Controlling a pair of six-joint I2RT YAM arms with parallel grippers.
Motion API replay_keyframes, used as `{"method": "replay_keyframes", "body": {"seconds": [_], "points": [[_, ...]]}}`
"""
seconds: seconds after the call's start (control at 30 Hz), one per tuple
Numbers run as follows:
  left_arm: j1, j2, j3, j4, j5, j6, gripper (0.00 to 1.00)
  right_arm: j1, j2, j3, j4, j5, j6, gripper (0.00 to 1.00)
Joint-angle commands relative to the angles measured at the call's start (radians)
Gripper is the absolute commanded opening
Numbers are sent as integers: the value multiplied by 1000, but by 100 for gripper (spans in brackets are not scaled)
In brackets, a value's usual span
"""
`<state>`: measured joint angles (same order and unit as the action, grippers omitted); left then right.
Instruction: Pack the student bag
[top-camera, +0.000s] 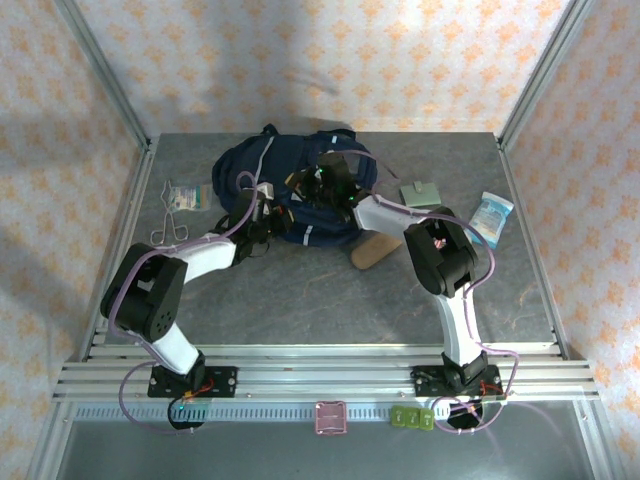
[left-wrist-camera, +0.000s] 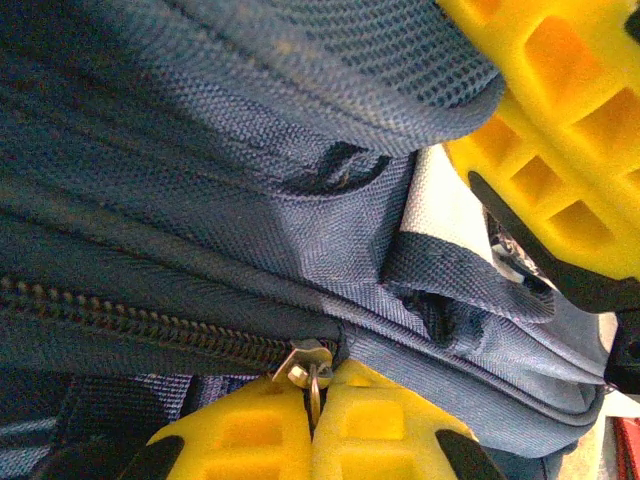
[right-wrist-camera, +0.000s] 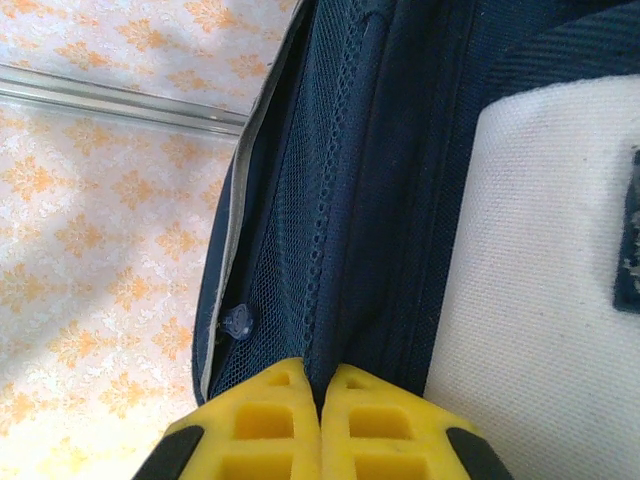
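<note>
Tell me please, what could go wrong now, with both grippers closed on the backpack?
1. The left gripper pinches only the small zipper pull; tugging may let it slip out.
2. The right gripper holds just a thin fold of the student bag; if it slips, the bag may drag instead of opening.
3. Both grippers sit close together on the bag, so they might collide.

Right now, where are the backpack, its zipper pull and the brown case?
student bag (top-camera: 285, 160): top view, navy fabric near its middle.
zipper pull (left-wrist-camera: 301, 362): left wrist view, metal slider.
brown case (top-camera: 370, 252): top view, its exposed middle.
</note>
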<state>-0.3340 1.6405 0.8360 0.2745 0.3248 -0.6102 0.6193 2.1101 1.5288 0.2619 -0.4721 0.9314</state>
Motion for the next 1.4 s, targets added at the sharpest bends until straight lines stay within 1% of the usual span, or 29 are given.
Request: {"method": "replay_keyframes", "body": {"seconds": [0.0,0.07,0.1,0.13,0.17,0.27,0.33,0.4,0.5,0.63,0.77,0.87,1.0,1.1,1.17,1.23,1.27,1.33,1.37], "points": [[7,-17,34,-110,-101,66,0,5,-78,21,85,-11,-39,0],[7,-30,46,-166,-116,96,0,2,-76,37,15,3,-85,0],[7,-37,45,-172,-106,109,0,0,-63,72,-48,-4,-117,0],[7,-41,46,-176,-93,111,0,-1,-54,101,-120,0,-141,2],[7,-43,50,-176,-67,115,0,-2,-49,129,-202,11,-167,12],[1,-42,76,-186,-14,118,0,-10,-92,131,-336,43,-204,37],[-6,-39,90,-184,8,119,0,-22,-155,92,-389,71,-212,44],[-14,-29,109,-188,34,122,0,-48,-229,19,-435,96,-192,48],[-29,-10,137,-187,50,111,0,-91,-362,-167,-408,70,-121,51],[-47,21,173,-151,97,64,0,-102,-489,-373,-349,15,-19,55],[-82,41,217,-143,108,32,0,-100,-505,-494,-188,-121,116,61],[-108,48,241,-155,113,30,0,-101,-478,-529,-75,-149,178,64],[-123,42,234,-152,114,30,0,-101,-408,-480,-56,-156,210,64],[-130,31,218,-154,119,30,0,-105,-373,-463,-41,-91,239,63],[-135,27,217,-183,102,41,0,-113,-341,-456,-13,-64,274,60],[-138,27,218,-221,70,63,0,-118,-311,-445,26,-48,300,51],[-139,28,219,-247,42,77,0,-120,-293,-426,15,-31,303,47],[-143,32,230,-302,-23,111,0,-119,-258,-391,-10,-4,295,32],[-146,33,233,-330,-65,128,0,-121,-240,-376,-28,2,303,22]]}}
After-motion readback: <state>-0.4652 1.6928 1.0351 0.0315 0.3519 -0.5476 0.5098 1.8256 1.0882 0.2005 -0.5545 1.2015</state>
